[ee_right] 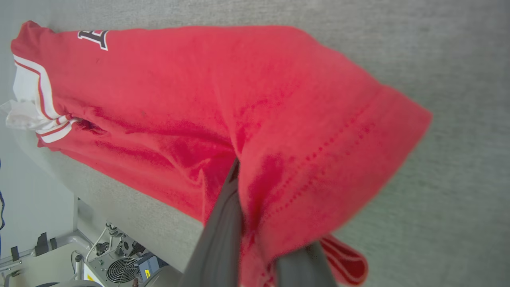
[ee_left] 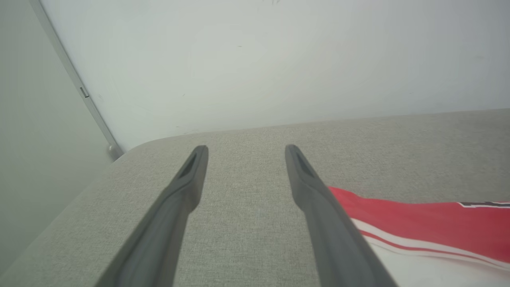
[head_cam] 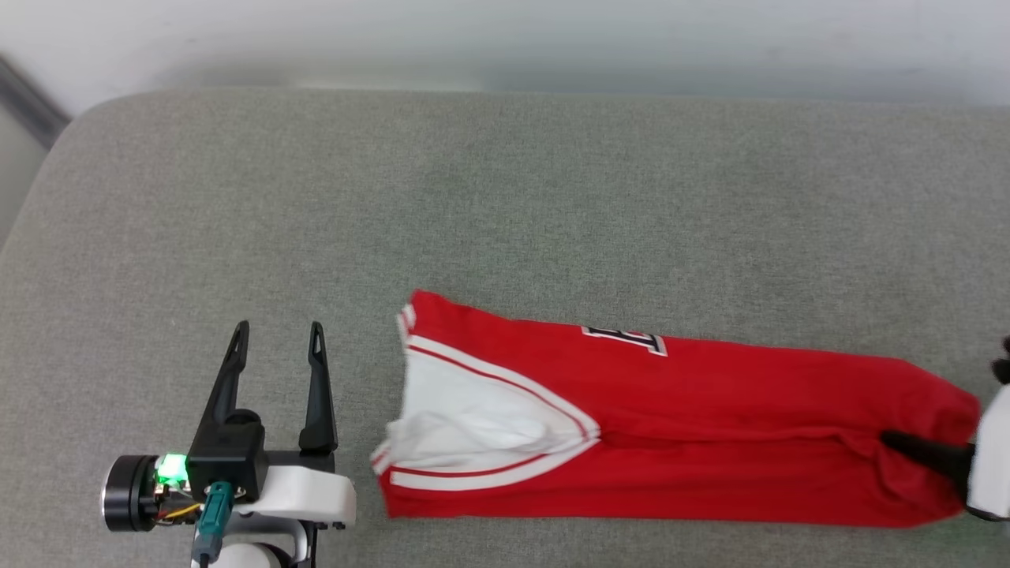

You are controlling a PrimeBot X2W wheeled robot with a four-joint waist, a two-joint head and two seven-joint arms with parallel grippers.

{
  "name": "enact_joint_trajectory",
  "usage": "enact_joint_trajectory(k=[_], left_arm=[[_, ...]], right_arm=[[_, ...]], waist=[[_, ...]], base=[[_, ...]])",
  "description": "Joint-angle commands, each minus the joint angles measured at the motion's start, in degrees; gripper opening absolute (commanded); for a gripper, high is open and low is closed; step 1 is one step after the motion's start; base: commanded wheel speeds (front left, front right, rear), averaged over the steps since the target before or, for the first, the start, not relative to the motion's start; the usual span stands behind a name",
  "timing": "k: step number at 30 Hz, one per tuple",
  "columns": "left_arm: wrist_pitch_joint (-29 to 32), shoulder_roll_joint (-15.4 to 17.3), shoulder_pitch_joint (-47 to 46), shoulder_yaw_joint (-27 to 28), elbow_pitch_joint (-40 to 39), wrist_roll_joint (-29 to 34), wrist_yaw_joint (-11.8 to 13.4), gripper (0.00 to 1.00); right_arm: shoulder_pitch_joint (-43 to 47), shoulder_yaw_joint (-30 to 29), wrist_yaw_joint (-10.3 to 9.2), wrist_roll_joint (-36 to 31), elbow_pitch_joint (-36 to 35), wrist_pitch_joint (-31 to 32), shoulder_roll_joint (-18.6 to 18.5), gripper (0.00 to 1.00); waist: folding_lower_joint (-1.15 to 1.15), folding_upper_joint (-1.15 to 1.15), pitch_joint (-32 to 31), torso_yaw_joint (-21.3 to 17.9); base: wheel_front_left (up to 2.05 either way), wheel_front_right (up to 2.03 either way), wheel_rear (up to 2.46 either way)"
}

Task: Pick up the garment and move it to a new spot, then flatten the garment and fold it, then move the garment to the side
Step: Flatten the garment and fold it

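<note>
Red garment (head_cam: 710, 426) pinched by right claw (head_cam: 919, 454); left claw (head_cam: 278, 327) open, empty.

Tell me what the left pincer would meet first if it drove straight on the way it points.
Likely the white wall: the open left pincer points across the bare grey fabric surface toward it. The red jersey T-shirt lies to its right, outside that line. Height above the fabric is unclear.

Grey fabric surface (head_cam: 505, 197); folded red garment (head_cam: 710, 418) lies near front edge.
</note>
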Motion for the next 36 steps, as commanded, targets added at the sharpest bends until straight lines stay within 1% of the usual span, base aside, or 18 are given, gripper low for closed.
enact_joint_trajectory(k=[1,5,9,12,18,23,26,31,36], left_arm=[[-0.2,-0.6,1.2,0.7,-0.1,0.7,-0.4,1.0],[-0.2,-1.7,2.6,2.0,-0.4,1.8,-1.5,1.0],[-0.2,-2.8,4.3,3.5,-0.1,2.4,-2.3,1.0],[-0.2,-3.3,5.7,4.5,0.0,2.8,-2.9,1.0],[-0.2,-4.3,7.4,6.2,0.1,3.5,-4.0,1.0],[-0.2,-5.0,7.0,6.9,0.2,3.8,-4.9,1.0],[-0.2,-5.5,6.3,7.5,0.2,4.0,-5.4,1.0],[-0.2,-6.1,4.6,7.7,0.3,4.6,-6.3,1.0],[-0.2,-6.7,3.3,7.9,0.3,4.7,-6.8,1.0]], right_arm=[[1.2,-0.8,-0.04,-0.2,0.9,-0.5,-1.8,0.0],[2.7,-2.1,-0.04,-1.7,3.5,-1.5,-5.4,0.0],[4.0,-2.9,-0.03,-1.8,3.6,-1.1,-7.0,0.0],[4.9,-2.9,-0.03,-1.4,0.7,-0.5,-7.2,0.0],[5.6,-2.4,-0.03,0.0,-9.3,1.3,-5.0,0.0],[2.5,-0.4,-0.03,-1.6,-17.1,3.7,-1.0,0.0],[-0.8,2.3,-0.02,-4.5,-18.5,5.4,2.7,0.0],[-8.0,8.6,-0.03,-8.6,-16.1,8.3,9.1,0.0],[-14.3,14.2,-0.03,-11.4,-10.6,8.0,15.3,0.0]], waist=[[0.0,0.0,-0.8,-0.2],[0.0,0.0,-2.1,-0.6],[0.0,0.0,-3.5,-1.0],[0.0,0.0,-4.5,-1.5],[0.0,0.0,-5.4,-2.1],[0.0,0.0,-5.0,-2.0],[0.0,0.0,-4.4,-1.8],[0.0,0.0,-2.8,-0.9],[0.0,0.0,-1.3,-0.1]], base=[[0.0,0.0,0.0],[0.0,0.0,0.0],[0.0,0.0,0.0],[0.0,0.0,0.0],[0.0,0.0,0.0],[0.0,0.0,0.0],[0.0,0.0,0.0],[0.0,0.0,0.0],[0.0,0.0,0.0]])
